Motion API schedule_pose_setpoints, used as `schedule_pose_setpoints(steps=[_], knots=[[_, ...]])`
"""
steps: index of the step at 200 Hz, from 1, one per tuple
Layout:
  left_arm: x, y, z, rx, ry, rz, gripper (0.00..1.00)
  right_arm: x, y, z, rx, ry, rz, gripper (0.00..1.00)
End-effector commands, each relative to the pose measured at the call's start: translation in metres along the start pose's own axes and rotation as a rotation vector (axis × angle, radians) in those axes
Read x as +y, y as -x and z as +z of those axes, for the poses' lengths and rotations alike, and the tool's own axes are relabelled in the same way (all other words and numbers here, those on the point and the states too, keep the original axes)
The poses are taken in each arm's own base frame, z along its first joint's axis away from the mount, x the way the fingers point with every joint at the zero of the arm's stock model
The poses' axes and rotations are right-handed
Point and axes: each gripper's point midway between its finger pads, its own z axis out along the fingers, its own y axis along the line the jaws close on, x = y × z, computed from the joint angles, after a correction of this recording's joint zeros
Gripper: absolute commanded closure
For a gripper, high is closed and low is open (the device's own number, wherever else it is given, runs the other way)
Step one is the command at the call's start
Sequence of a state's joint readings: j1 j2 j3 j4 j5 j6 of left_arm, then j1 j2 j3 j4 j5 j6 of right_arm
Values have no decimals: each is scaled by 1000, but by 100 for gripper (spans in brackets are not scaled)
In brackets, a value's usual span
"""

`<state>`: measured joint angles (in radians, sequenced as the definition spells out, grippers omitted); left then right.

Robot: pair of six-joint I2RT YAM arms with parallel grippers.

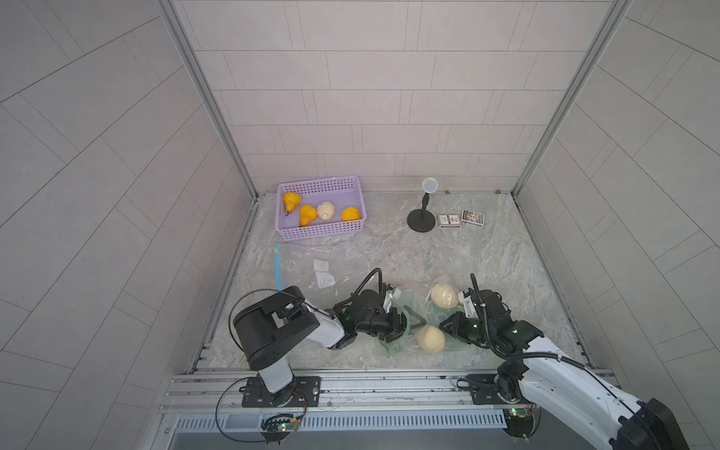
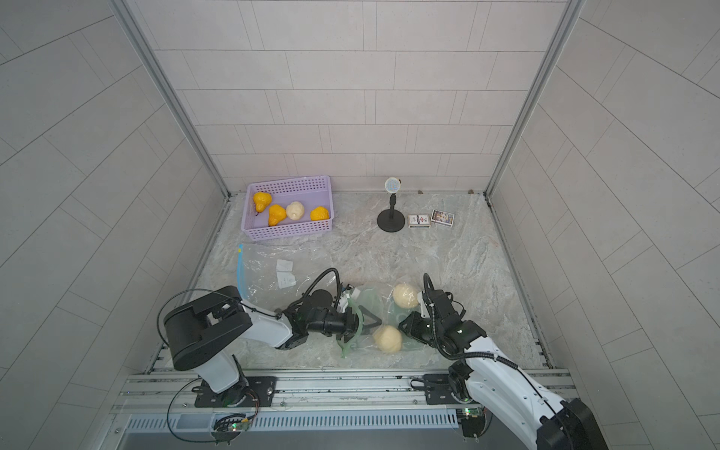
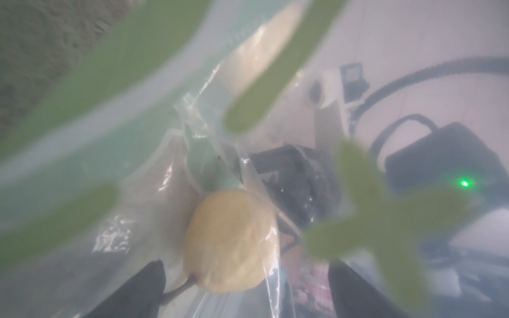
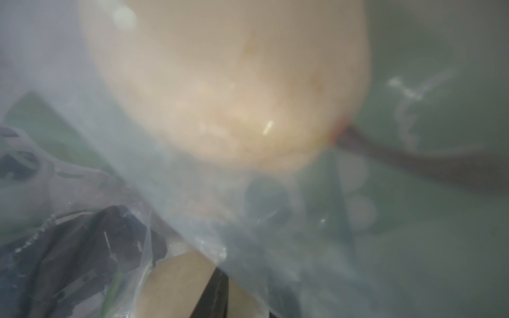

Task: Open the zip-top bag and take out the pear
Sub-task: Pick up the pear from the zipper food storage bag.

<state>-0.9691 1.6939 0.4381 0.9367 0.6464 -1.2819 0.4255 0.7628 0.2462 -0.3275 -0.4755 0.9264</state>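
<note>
We see a grey marbled tabletop [image 1: 487, 253] with both arms reaching in from the near edge toward a crumpled green-tinted zip-top bag [image 1: 413, 302] that lies between them. The bag's green rim drapes over the left gripper [image 1: 407, 326]. In the left wrist view its two dark fingers [image 3: 148, 286] stand far apart with nothing pinched between them, so its jaws are open. The right gripper [image 1: 448, 326] sits low at the bag's other side. Its wrist view is fogged by plastic, so we cannot tell whether its jaws are open, closed or pinching the film.

Two round cream-coloured pears lie at the bag. The near pear [image 1: 430, 338] lies between the two grippers; the left wrist view shows it just ahead of the open jaws, half covered by a fold of clear plastic. The far pear [image 1: 444, 295] lies just beside the right arm's wrist, under green-tinted film. We cannot tell whether the bag's mouth is open.

Toward the far left corner, a lilac plastic basket [image 1: 317, 181] holds three orange-yellow pears and one pale one. A flat clear bag with a blue zip strip [image 1: 300, 269] lies between the basket and the left arm. A black microphone stand [image 1: 421, 222] and two small printed boxes [image 1: 449, 220] stand at the back.
</note>
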Motion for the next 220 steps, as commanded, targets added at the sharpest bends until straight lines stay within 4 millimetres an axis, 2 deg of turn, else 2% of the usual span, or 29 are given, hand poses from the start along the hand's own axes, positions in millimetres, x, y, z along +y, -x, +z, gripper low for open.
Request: schedule_pose_setpoints(steps=[1, 38, 59, 120, 152, 171, 185, 202, 220], knots=[[-8, -9, 6, 34, -20, 31, 0, 6, 1, 2, -8, 35, 17, 73], [6, -24, 7, 68, -14, -16, 0, 2, -3, 11, -11, 38, 41, 79], [6, -28, 10, 80, -25, -27, 0, 3, -2, 18, -18, 24, 41, 82], [19, -37, 20, 102, -26, -57, 0, 26, 6, 38, -38, 34, 30, 92], [19, -34, 22, 94, -24, -57, 0, 46, 0, 52, -16, 52, 6, 93], [26, -32, 20, 77, 0, -66, 0, 49, 1, 59, -33, 65, 35, 95], [32, -32, 18, 67, 17, -73, 6, 52, 5, 59, -52, 80, 50, 96], [29, -30, 17, 55, 7, -70, 26, 54, 11, 57, -72, 58, 52, 96], [21, -28, 16, 49, -12, -58, 36, 60, 18, 55, -79, 54, 36, 96]])
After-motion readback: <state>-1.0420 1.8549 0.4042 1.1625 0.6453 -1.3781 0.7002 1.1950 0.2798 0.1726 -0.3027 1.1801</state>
